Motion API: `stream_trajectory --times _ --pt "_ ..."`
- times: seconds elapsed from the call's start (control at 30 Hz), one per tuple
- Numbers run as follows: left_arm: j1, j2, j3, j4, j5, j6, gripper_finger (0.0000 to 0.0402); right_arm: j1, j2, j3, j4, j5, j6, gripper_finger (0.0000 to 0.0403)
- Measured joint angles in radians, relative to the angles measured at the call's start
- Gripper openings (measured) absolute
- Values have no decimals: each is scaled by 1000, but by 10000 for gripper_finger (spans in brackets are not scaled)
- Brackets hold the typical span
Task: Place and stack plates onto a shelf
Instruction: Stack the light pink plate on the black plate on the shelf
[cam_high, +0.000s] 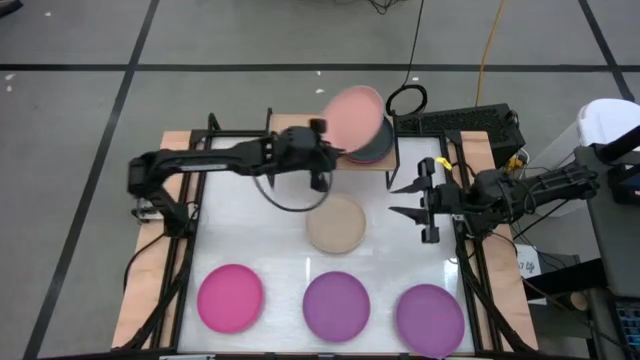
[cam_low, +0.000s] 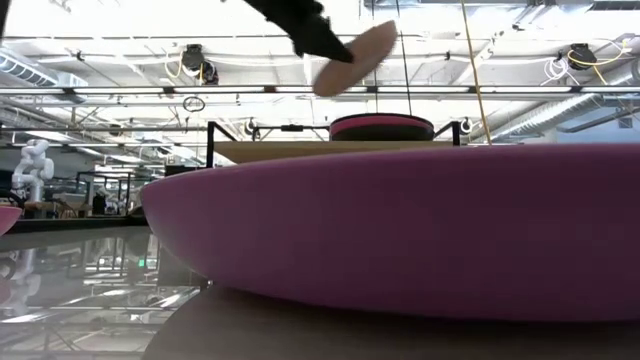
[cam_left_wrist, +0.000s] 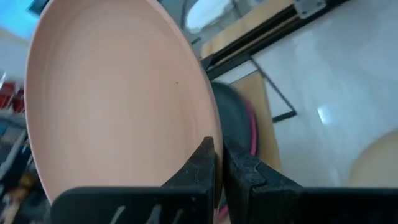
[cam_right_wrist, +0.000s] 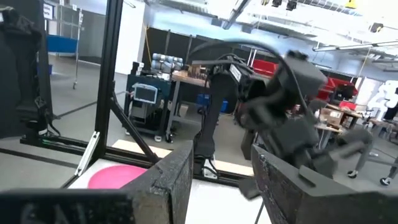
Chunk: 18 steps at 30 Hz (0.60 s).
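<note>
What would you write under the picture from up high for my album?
Left gripper holds a pale pink plate over the stack on the shelf; right gripper waits open.

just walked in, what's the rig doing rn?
The left gripper is clamped on the rim of a pale pink plate, holding it tilted above the stack of plates already on the shelf. The right gripper hangs open beside the shelf, holding nothing. A beige plate, a magenta plate and two purple plates wait on the table.
</note>
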Motion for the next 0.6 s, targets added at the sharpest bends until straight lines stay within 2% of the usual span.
stream_trajectory --times 0.23,0.37,0.6 --pt "3 150 83 4 38 102 12 0 1 0 -2 0 15 144" --pt "12 164 89 2 44 144 21 0 1 0 -5 0 16 144" --pt "24 164 90 -16 45 122 29 0 1 0 -5 0 -1 144"
